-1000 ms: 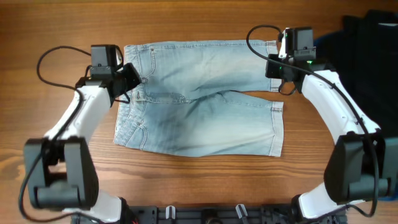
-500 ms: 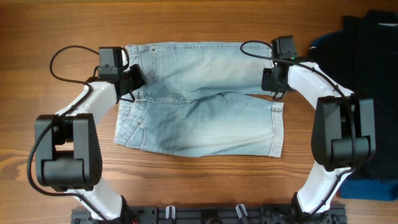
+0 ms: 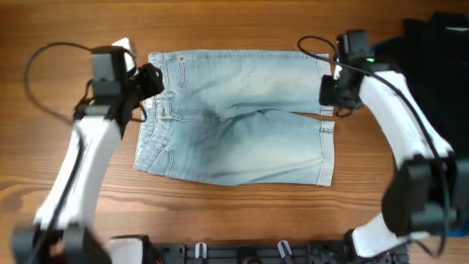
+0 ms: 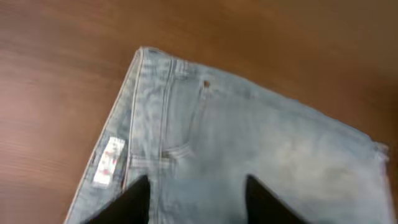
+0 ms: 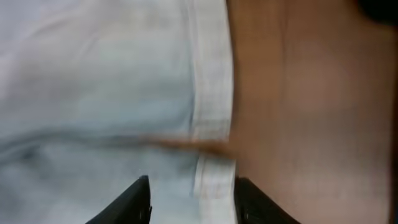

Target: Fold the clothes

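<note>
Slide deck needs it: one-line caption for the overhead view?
Left end effector at the waistband and right end effector at the leg hems of light blue denim shorts spread on a wooden table.

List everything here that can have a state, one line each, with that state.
denim shorts: spread flat on the table, both legs showing, not yet folded.
left gripper: open, over the waistband end, holding nothing.
right gripper: open, over the leg hems, holding nothing.
dark garments: heaped at the table's right edge, apart from the shorts.
</note>
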Controlling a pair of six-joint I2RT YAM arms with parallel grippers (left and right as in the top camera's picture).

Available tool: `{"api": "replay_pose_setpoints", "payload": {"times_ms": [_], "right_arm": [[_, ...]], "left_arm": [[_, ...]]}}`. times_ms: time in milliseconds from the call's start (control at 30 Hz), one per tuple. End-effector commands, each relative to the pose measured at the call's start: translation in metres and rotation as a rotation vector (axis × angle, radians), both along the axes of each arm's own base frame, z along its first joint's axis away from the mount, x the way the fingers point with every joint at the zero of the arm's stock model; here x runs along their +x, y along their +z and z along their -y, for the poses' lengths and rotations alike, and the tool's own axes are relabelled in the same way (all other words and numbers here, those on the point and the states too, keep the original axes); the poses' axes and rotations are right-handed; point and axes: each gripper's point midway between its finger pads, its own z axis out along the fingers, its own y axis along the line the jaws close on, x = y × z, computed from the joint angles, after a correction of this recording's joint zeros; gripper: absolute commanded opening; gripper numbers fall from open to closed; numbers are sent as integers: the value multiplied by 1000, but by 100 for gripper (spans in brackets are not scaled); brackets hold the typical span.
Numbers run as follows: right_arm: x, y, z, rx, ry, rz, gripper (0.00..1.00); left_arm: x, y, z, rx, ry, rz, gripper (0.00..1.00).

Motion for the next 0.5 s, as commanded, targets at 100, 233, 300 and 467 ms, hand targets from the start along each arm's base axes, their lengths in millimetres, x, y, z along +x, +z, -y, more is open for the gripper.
{"api": "replay_pose_setpoints", "payload": {"times_ms": [100,233,300,467], "right_arm": [[-65,21,-22,161,-87,-187,43],[-106,-4,-20,159,-179,-349,45],[-123,-18,-19,153,-199,-404,46],[-114,-33,-21,154,-34,-342,48]], "left_arm": [[-98,9,-6,-89,166,-255,76],[-130,-13,-20,-4,221,-407,82],[-131,-18,-30,45,252,-423,90],[-110,-45,-31,58,255,-465,45]]}}
